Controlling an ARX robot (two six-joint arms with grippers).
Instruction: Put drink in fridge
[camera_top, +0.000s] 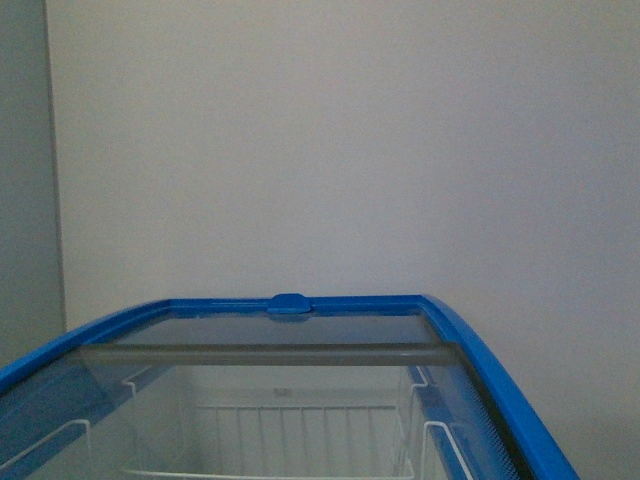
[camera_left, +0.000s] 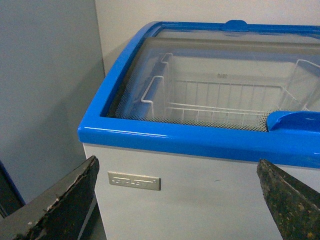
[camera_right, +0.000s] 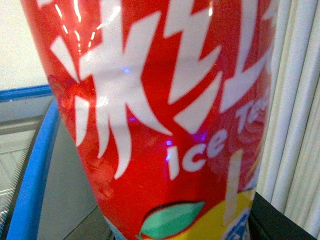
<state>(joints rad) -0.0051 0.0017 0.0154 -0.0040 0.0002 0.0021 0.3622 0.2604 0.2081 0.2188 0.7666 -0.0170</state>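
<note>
Front view: fridge (camera_top: 497, 368), blue rim, glass lid (camera_top: 300, 330) closed, white wire basket (camera_top: 250, 425) inside. No arms visible.

Left wrist view: left hand (camera_left: 177, 205) released, dark fingers (camera_left: 65, 200) spread wide, nothing between, facing fridge's white front wall below rim.

Right wrist view: right hand (camera_right: 190, 227) grasping drink (camera_right: 160, 110). Red ice-tea bottle fills frame, just beside fridge's blue rim, outside it.

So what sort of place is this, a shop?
Possibly a shop corner or a mock-up of one; little shows. A blue-rimmed chest cooler with a glass lid and a wire basket inside stands by a bare wall, and a red ice tea bottle is near it.
</note>
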